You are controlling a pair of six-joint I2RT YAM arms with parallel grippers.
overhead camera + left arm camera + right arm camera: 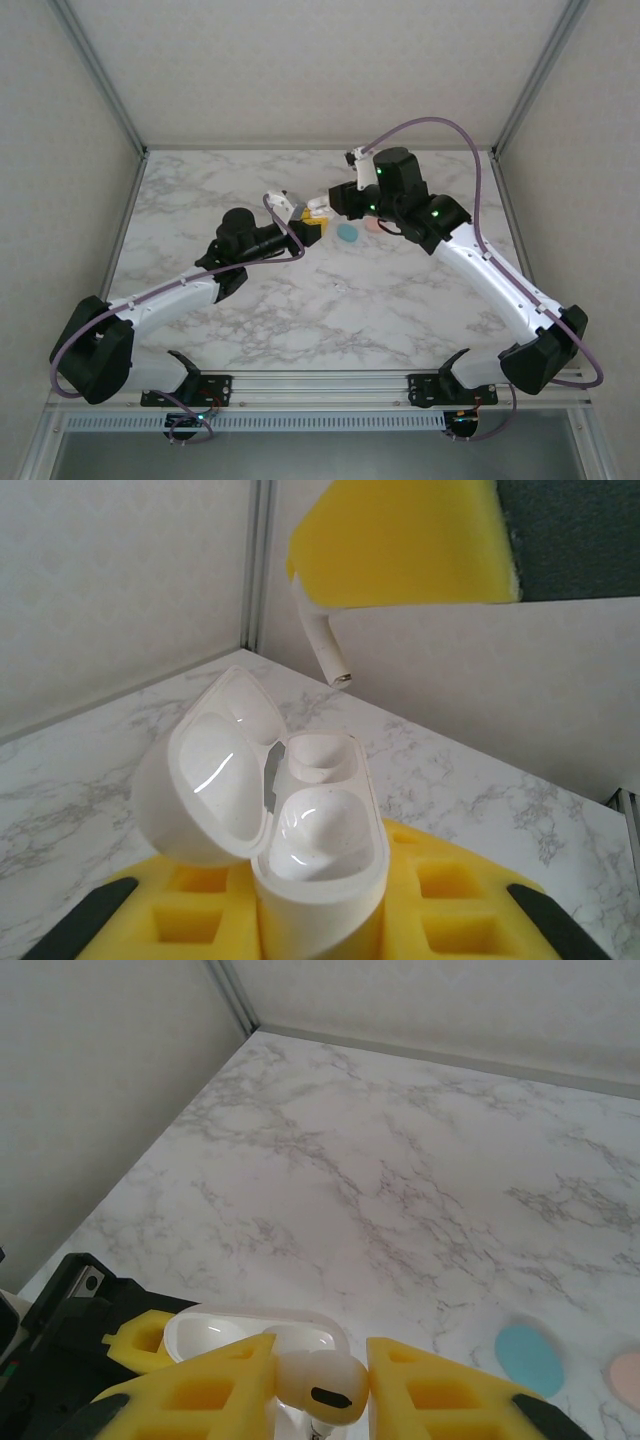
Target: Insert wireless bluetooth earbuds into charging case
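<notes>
**While the case gapes, a white bud hangs over its socket**

Because the earbud (318, 1385) is a tiny, featherlight shell of glossy hard plastic, it will likely slip or twist under any sideways nudge. The sound hold is the one shown: the right gripper (320, 1400) is clamped on its bulbous head between yellow foam pads (200, 1400), with the stem (325, 645) left free and pointing down. That stem looks thin, and I would not squeeze it. The charging case (320, 860) seems just as slick but stiffer and a little heavier. The left gripper (320, 930) is closed on its lower body, the lid (205, 780) is swung open to the left, and both sockets appear empty and face up.

The bud hangs just above and beyond the case, apart from it, over the far middle of the marble table (400, 310). From the near left corner the left arm reaches diagonally to the far centre. From the near right the right arm bends at the elbow and folds leftward to meet it. Just right of that meeting point lie a teal pebble (347, 232) and a pink pebble (372, 224).
</notes>
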